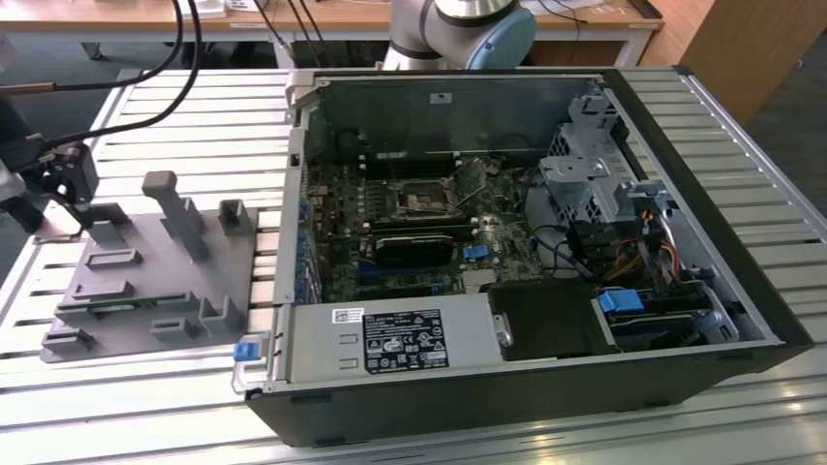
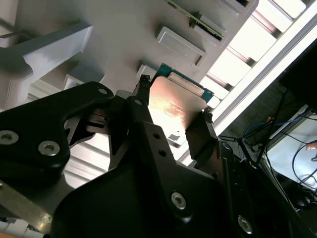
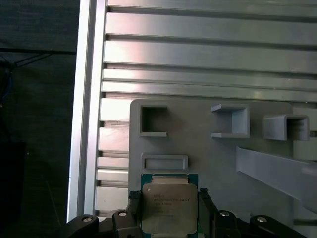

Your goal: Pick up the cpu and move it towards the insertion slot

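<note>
In both wrist views the cpu [image 3: 168, 208] [image 2: 174, 101], a flat square chip with a silvery top and a thin green rim, sits between the two black fingers [image 3: 133, 210] [image 2: 202, 130], which press on its opposite edges. It appears held a little above the grey plastic tray [image 3: 198, 148]. The gripper [image 1: 61, 208] [image 3: 169, 214] [image 2: 173, 113] hangs over the tray's far corner at the exterior view's left. The insertion slot [image 1: 424, 201], a black square socket with a metal frame, lies in the green motherboard inside the open computer case, well off toward the exterior view's right.
The tray [image 1: 142, 281] carries upright posts [image 1: 174, 208] and pockets, with a narrow green memory stick [image 1: 130, 306] near its front. The case's walls [image 1: 290, 174] rise between tray and socket. A long black card [image 1: 413, 247] and cables lie inside. Slatted metal table [image 1: 194, 126] underneath.
</note>
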